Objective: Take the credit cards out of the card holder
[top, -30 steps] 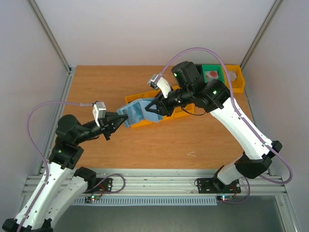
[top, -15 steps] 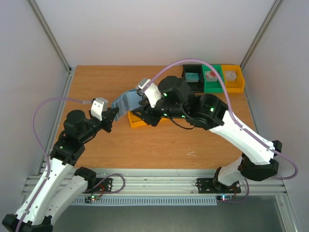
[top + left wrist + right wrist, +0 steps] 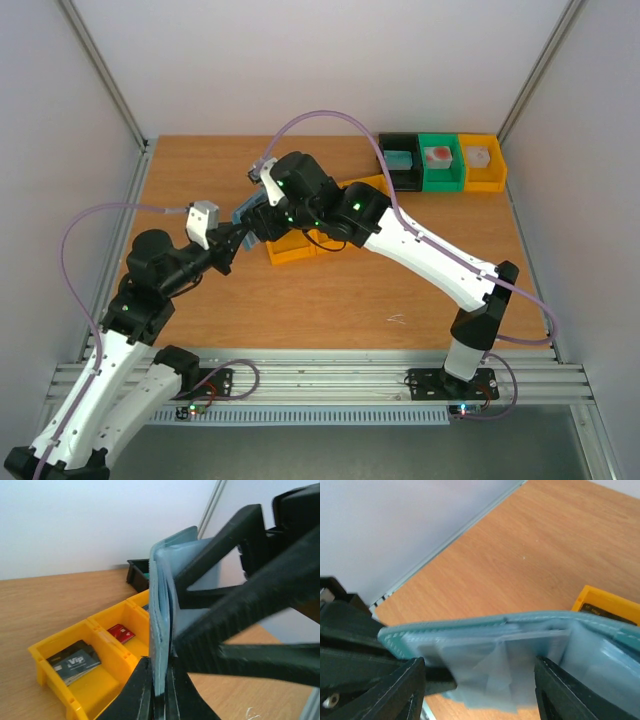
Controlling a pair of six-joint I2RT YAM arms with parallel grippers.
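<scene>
Both arms have drifted toward the desk's [image 3: 330,290] left half over the last second, taking the card holder [image 3: 162,610] with them. The left gripper [image 3: 160,695] has its jaws pinched tight on the card holder's bottom edge, holding it upright off the desk. The right gripper [image 3: 477,695] has spread its jaws wide; they straddle the clear sleeves and grip nothing. Further right, the yellow bin [image 3: 55,680] holds a dark grey card [image 3: 75,661] and a red card [image 3: 121,632]. My worry is that a tug on a sleeve instead of a card could drag the card holder out of that thin pinch. The left arm reaches high and rightward, while the right arm stretches diagonally from the near right corner.
</scene>
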